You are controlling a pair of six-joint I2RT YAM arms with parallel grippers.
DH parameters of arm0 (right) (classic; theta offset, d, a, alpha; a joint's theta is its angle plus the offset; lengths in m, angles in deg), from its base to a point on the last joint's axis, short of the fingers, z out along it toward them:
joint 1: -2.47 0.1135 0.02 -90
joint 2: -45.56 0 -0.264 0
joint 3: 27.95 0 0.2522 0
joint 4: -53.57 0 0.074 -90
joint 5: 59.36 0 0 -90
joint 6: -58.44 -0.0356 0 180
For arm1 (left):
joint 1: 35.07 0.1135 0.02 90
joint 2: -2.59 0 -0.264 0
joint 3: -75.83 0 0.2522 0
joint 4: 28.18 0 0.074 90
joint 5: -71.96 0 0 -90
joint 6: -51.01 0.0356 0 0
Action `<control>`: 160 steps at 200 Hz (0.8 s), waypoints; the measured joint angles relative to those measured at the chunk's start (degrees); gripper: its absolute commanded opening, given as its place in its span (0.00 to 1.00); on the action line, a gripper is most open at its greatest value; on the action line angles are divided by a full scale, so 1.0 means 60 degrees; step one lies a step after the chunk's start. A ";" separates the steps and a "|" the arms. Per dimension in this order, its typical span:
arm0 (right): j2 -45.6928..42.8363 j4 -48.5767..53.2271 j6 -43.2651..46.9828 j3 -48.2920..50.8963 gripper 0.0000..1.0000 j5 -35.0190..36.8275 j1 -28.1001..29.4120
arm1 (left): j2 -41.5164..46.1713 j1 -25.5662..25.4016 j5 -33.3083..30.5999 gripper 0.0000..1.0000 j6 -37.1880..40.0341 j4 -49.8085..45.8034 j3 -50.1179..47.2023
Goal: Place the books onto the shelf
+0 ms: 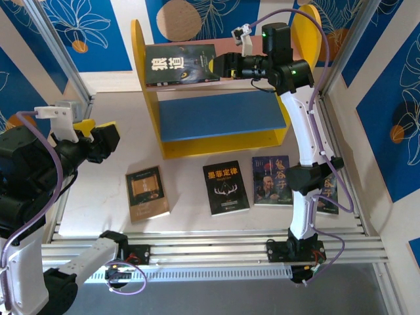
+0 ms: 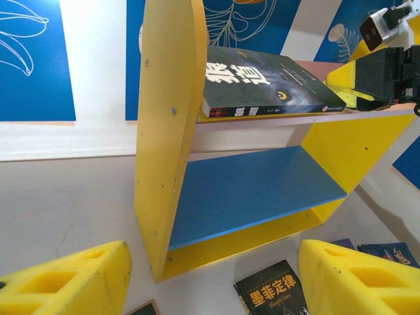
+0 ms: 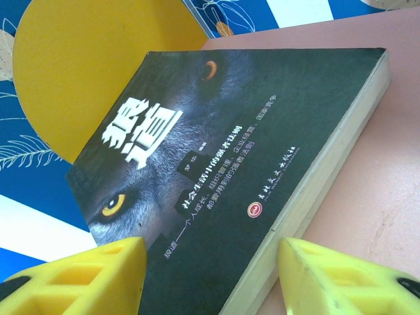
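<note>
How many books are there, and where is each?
5: wolf-cover book on the pink board; on the table, brown book, black book, blue book, and a fifth book partly hidden by the right arm.

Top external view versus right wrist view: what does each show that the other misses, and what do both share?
Top external: the brown book and antler-cover book on the table, plus the blue board. Right wrist: the cover's small print and red logo, readable. Both: the wolf-cover book lying flat on the pink board.
</note>
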 measured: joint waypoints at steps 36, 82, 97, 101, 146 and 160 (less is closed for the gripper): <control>0.0000 -0.0044 0.0000 0.0000 0.54 0.0004 0.0018 | 0.0000 0.0000 0.0000 0.68 0.0000 -0.0004 0.0004; 0.0018 -0.0117 0.0087 0.0000 0.54 -0.0022 0.0109 | 0.0000 0.0000 0.0000 0.68 0.0000 -0.0004 0.0004; 0.0033 -0.0160 0.0106 0.0000 0.54 -0.0018 0.0117 | 0.0000 0.0000 0.0000 0.68 0.0004 -0.0004 0.0004; 0.0047 -0.0178 0.0106 -0.0004 0.54 -0.0018 0.0117 | 0.0000 0.0000 0.0000 0.68 0.0004 -0.0004 0.0000; 0.0273 -0.0186 0.0175 -0.0175 0.54 -0.0007 0.0142 | 0.0004 0.0000 0.0000 0.68 0.0040 0.0000 -0.0022; 0.0280 -0.0186 0.0175 -0.0175 0.54 -0.0004 0.0142 | 0.0004 0.0000 0.0000 0.68 0.0062 0.0000 -0.0022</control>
